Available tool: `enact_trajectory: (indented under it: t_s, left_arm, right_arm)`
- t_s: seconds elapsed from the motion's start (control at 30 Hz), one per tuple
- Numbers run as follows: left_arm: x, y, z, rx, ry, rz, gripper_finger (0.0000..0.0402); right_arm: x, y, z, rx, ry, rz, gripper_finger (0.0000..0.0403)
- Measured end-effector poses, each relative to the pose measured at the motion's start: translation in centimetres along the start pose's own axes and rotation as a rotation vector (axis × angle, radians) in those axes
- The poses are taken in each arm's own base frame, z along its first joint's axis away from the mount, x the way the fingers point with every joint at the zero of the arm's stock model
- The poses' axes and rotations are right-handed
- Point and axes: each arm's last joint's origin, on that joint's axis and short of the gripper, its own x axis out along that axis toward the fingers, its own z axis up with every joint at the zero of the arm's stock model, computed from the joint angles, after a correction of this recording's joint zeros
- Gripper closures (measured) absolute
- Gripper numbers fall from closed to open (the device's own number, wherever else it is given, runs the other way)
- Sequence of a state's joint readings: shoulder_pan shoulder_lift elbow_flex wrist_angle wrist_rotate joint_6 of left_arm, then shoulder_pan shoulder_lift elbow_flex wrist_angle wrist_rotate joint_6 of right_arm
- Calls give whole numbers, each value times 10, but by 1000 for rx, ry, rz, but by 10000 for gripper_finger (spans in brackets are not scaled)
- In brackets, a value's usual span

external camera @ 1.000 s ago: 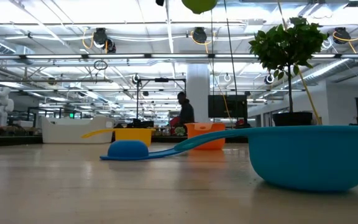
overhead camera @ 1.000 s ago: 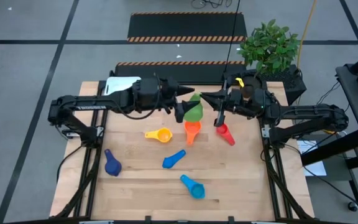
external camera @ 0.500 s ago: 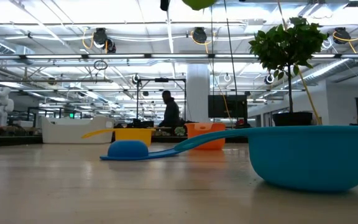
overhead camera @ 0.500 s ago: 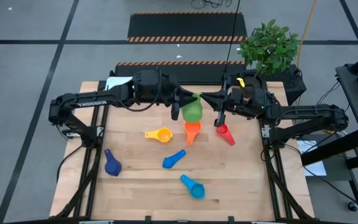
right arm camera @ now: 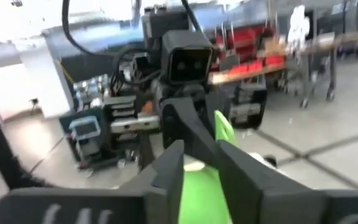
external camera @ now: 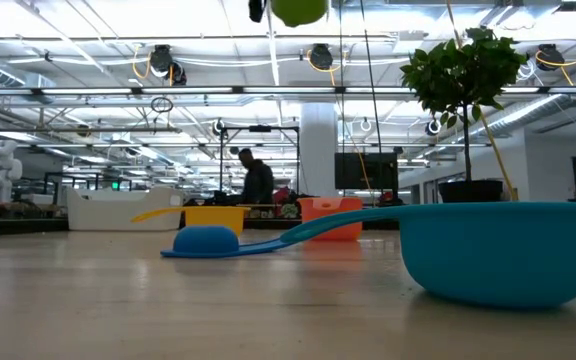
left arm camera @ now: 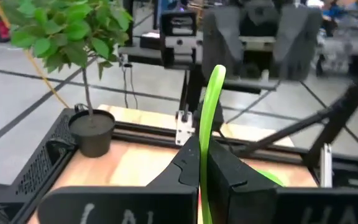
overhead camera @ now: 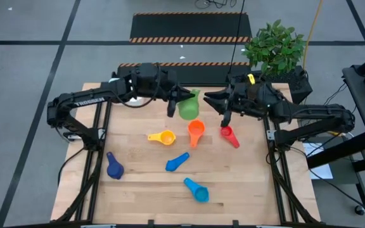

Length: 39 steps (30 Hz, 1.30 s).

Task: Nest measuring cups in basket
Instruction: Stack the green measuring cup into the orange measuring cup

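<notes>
A green measuring cup [overhead camera: 187,109] hangs above the table's far middle, with my left gripper [overhead camera: 177,103] shut on it. My right gripper [overhead camera: 210,99] stands just to the cup's right, open. In the right wrist view its fingers [right arm camera: 166,171] are apart, with the green cup [right arm camera: 199,186] showing between them. On the table lie yellow [overhead camera: 163,137], orange [overhead camera: 196,132], red [overhead camera: 229,135], dark blue [overhead camera: 114,167] and two lighter blue cups [overhead camera: 177,161] [overhead camera: 197,189]. The white basket [external camera: 118,208] stands at the far left, mostly hidden under my left arm in the high view. My left gripper pinches the green cup's flat handle [left arm camera: 207,134], seen edge-on, between its two fingers. The fingers come in about level from the table's left. The handle's free end [left arm camera: 217,73] sticks out past the fingertips toward my right gripper. The cup hangs clear of the table.
A potted plant [overhead camera: 275,44] stands past the far right corner. The loose cups are spread over the middle and near part of the wooden table [overhead camera: 144,202]. A person [external camera: 256,180] moves in the room behind.
My left gripper has shut on the green cup and carried it a little toward the table's left and far edge, rolling as it went. The cup has drawn away from my right gripper, which has risen slightly and rolled.
</notes>
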<state>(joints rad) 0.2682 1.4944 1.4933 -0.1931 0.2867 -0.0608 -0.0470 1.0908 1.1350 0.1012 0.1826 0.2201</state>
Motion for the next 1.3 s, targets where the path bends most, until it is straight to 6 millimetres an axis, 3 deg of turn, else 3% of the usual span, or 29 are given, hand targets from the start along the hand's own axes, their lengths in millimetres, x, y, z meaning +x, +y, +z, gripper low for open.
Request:
enact_trajectory:
  t_s: [0.17,0.3,0.53,0.67,0.83,1.3]
  left_arm:
    - [-23,-1,5,70,37,2,397]
    - [-32,1,5,65,65,12,397]
    - [-37,2,1,51,125,14,397]
    - [-36,-1,-1,49,138,6,397]
    - [-35,-4,-3,55,152,-9,397]
    - [-31,-20,-16,102,276,-6,397]
  right_arm:
    - [-12,10,34,74,149,-149,256]
    - [-13,19,53,187,257,-232,243]
    - [21,52,81,195,393,-217,243]
    - [51,68,81,158,477,-222,243]
    - [73,76,74,89,575,-190,243]
    - [69,60,68,-139,706,-118,243]
